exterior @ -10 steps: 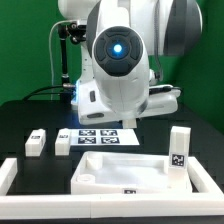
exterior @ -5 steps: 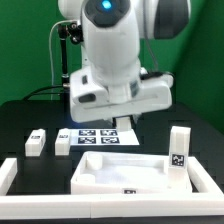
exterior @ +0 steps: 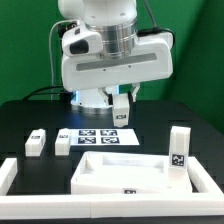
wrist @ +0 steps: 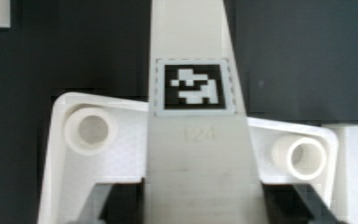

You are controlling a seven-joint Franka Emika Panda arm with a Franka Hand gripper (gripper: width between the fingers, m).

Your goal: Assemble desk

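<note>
My gripper [exterior: 121, 110] hangs above the marker board, shut on a small white block leg [exterior: 121, 105] that carries a black-and-white tag. In the wrist view the leg [wrist: 195, 120] runs out long from between the two dark fingers [wrist: 130, 205], its tag facing the camera. Behind it lies the white tabletop [wrist: 87, 160], showing two round holes. In the exterior view the tray-like tabletop [exterior: 100, 178] lies at the front middle of the table. Two more legs [exterior: 36, 142] [exterior: 63, 143] lie to the exterior view's left of it. Another leg [exterior: 179, 148] stands upright by its right corner.
The marker board [exterior: 97, 135] lies flat behind the tabletop, under the arm. Long white border rails [exterior: 8, 175] [exterior: 207, 176] frame the front and sides of the black table. The arm's bulky white wrist [exterior: 110, 65] fills the upper middle.
The arm has swung upward and turned, so its round end no longer faces the camera. The gripper with the held leg has come into sight above the marker board.
</note>
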